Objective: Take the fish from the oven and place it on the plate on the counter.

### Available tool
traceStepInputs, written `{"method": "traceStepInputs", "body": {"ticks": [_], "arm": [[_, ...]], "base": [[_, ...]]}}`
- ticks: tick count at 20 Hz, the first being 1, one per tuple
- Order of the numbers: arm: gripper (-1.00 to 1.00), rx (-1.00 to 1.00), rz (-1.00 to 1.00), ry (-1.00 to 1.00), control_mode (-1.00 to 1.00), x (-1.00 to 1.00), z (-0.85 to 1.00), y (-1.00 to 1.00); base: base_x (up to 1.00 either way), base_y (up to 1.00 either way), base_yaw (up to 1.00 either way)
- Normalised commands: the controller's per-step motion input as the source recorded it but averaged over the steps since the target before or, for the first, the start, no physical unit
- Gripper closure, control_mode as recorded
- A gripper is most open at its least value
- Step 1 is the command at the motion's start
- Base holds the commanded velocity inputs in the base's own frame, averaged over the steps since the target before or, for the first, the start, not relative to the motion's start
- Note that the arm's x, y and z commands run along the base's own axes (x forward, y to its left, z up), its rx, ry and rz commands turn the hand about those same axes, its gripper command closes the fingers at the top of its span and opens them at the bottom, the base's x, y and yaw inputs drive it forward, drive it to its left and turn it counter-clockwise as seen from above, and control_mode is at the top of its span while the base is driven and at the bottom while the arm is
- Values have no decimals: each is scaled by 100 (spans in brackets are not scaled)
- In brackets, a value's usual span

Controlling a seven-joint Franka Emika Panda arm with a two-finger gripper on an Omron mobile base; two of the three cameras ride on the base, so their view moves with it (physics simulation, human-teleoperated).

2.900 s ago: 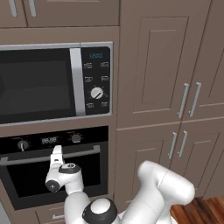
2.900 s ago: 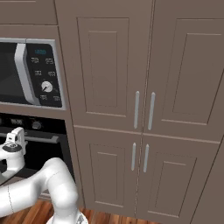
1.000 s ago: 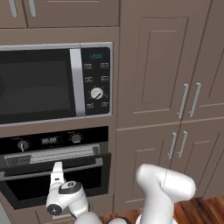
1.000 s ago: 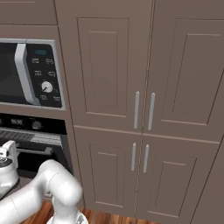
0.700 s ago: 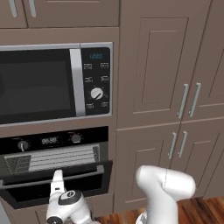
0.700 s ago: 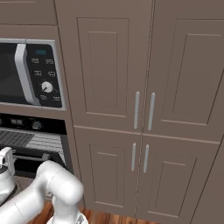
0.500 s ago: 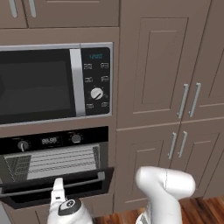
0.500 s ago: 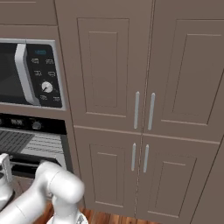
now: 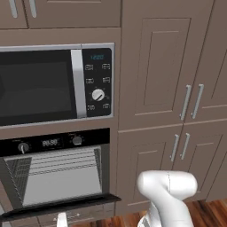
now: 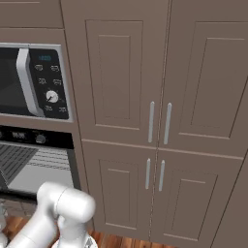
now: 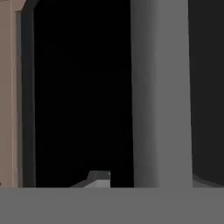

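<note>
The oven (image 9: 55, 175) is seen with its door (image 9: 57, 208) swung down and wire racks (image 9: 60, 162) exposed inside. The door's silver bar handle (image 11: 161, 94) runs up the hand view between the jaws, one finger (image 11: 98, 178) just beside it. Whether the jaws are gripping the bar cannot be told. The fish cannot be made out.

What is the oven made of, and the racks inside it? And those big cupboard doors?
The oven looks like glossy black glass or enamel at its control strip, with pale grey, probably metal, walls inside. The racks look like thin dark wire. The cupboard doors look like matt brown painted wood, with shiny, probably steel, bar handles.
</note>
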Motion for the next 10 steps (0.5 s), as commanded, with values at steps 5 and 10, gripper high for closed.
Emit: {"method": "traceStepInputs", "body": {"ticks": [5,10], "arm": [[100,0,2,-11,-100,-82,-100,0],[100,0,1,-9,-100,-76,-87,0]], "base": [[0,0,0],[0,0,0]]}}
